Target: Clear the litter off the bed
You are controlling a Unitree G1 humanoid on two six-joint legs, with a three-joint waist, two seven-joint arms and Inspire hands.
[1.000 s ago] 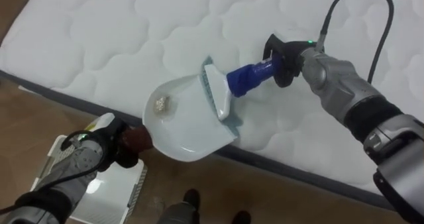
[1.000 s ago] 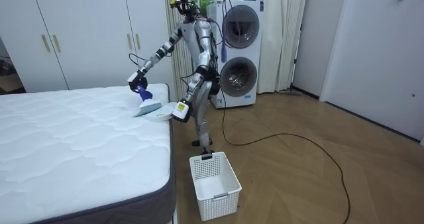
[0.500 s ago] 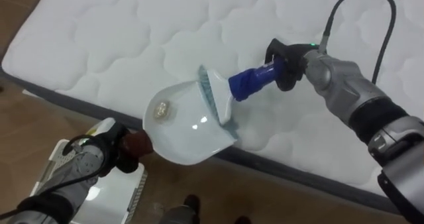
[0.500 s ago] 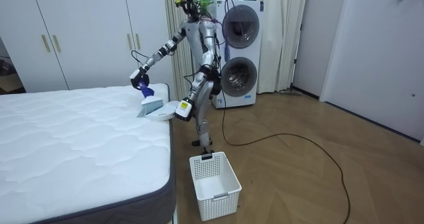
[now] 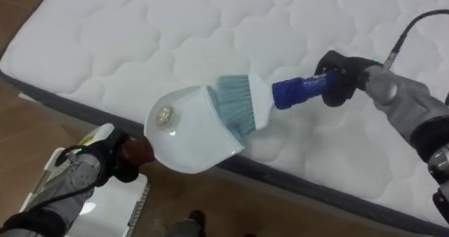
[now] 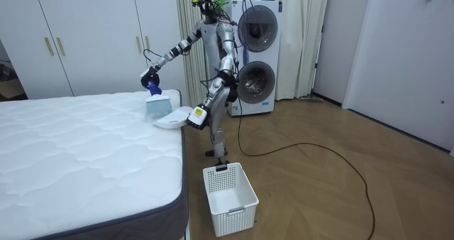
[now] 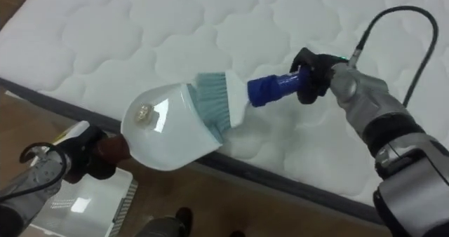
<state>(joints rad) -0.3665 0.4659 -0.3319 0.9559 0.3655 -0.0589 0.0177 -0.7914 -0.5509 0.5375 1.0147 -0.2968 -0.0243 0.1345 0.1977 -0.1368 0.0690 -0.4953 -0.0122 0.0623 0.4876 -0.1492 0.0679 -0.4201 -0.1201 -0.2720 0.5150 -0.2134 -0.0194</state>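
Brush [image 5: 256, 100] meets dustpan [image 5: 193, 135] right at the near edge of the bed [image 5: 140, 34]. The right hand [image 5: 340, 79] reaches in across the quilted white top, fingers wrapped tight around the blue handle, and the pale bristles lie over the open lip of the pan. The left hand [image 5: 112, 158] is low at the bed's side, fingers curled round the dustpan's dark handle, holding the pan so its mouth sits over the bed's edge while its back hangs out over the floor [image 5: 28, 125]. Sitting in the pan, towards the handle end, is a small crumpled scrap [image 5: 165, 113], well clear of the bristles. Whether the bristles touch the bed itself, I cannot tell. Below the left hand, a white basket [image 5: 116, 209] stands on the wooden floor beside the bed. From the room view, the robot stands upright at the bed's far corner, close to the stacked washing machines [image 6: 256, 55], with its right arm stretched out over the bed and the brush hanging head-down above the pan.
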